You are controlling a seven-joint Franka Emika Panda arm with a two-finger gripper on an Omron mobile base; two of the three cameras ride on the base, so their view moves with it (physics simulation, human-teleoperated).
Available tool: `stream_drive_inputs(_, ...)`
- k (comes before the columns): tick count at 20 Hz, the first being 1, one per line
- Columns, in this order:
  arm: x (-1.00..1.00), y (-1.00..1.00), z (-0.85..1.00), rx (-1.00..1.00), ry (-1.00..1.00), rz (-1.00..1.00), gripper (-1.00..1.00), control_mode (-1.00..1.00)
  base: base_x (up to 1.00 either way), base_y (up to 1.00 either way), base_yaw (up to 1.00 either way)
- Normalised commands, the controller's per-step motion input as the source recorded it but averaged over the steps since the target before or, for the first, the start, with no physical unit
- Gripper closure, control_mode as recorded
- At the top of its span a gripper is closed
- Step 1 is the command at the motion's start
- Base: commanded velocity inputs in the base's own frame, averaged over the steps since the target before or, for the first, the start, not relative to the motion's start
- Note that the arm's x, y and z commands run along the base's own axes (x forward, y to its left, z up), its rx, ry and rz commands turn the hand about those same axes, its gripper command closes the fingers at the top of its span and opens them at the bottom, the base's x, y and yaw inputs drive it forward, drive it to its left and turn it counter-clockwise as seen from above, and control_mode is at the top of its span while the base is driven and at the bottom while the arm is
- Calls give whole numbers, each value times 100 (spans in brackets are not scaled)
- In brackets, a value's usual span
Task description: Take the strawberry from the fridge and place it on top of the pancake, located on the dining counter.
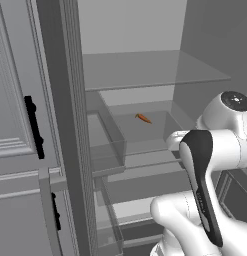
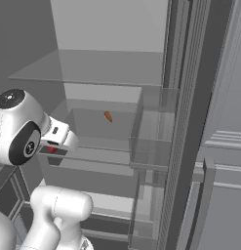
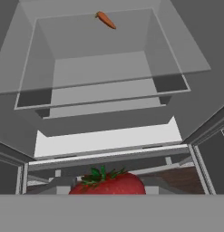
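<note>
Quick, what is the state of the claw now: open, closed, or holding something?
Claw: closed on the strawberry, which sits right at the claw in the hand view, in front of the open fridge.

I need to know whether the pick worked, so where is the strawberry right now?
The strawberry sits at the bottom centre of the hand view, right at the gripper; in the right base view it shows red under the hand, in front of the open fridge.

The fridge (image 1: 70,125) stands open, its light-grey interior crossed by glass shelves (image 1: 155,70). On 1 lower shelf (image 3: 104,68), toward the back, lies an elongated orange-red item (image 3: 105,20), alone and well apart from the side walls.
</note>
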Motion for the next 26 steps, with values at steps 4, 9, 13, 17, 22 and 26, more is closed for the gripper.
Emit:
stream_drive_inputs(4,0,0,0,0,0,0,100,-100,0,0,0)
stream_drive_inputs(9,0,0,0,0,0,0,100,100,-70,0,0)
stream_drive_inputs(13,0,0,0,0,0,0,100,100,-94,-1,0)
stream_drive_inputs(17,0,0,0,0,0,0,100,100,-69,0,2)
stream_drive_inputs(22,0,0,0,0,0,0,100,100,-75,-4,22)
stream_drive_inputs(26,0,0,0,0,0,0,100,100,-83,-64,52)
